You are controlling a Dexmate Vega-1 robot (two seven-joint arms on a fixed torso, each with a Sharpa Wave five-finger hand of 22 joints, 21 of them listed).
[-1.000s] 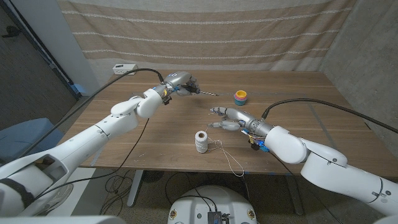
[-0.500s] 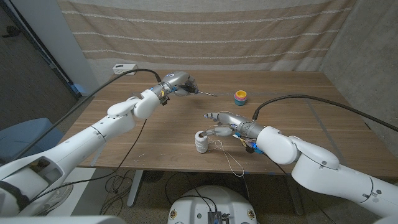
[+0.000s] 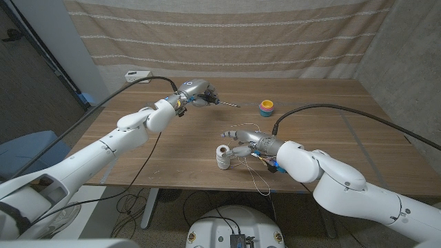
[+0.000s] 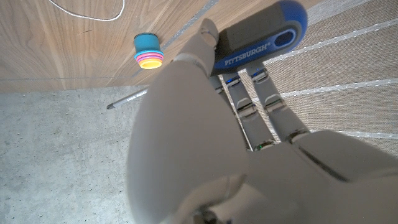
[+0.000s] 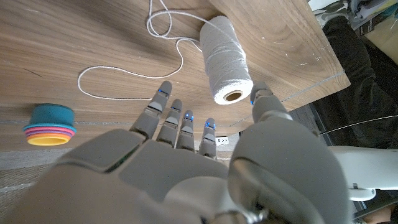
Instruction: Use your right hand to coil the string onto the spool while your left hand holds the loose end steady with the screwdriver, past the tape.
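A white spool (image 3: 222,156) wound with string stands upright near the table's front edge. Its loose string (image 3: 255,176) loops to the right and trails over that edge. My right hand (image 3: 241,140) hovers just right of and behind the spool, fingers spread, holding nothing. In the right wrist view the spool (image 5: 225,59) sits between my fingertips (image 5: 163,92) and thumb, with string (image 5: 124,76) curled beside it. My left hand (image 3: 198,92) is raised at the back of the table and grips a screwdriver (image 3: 231,104). Its blue and black handle (image 4: 261,40) shows in the left wrist view. The stacked coloured cups sit at the back right.
A white box (image 3: 137,74) lies at the table's (image 3: 324,103) back left corner. A beige curtain hangs behind. The stacked cups (image 5: 50,123) and a loop of string (image 4: 87,12) lie on bare wood.
My right hand has moved down and a little left, to close beside the spool. The left hand with the screwdriver has stayed nearly still.
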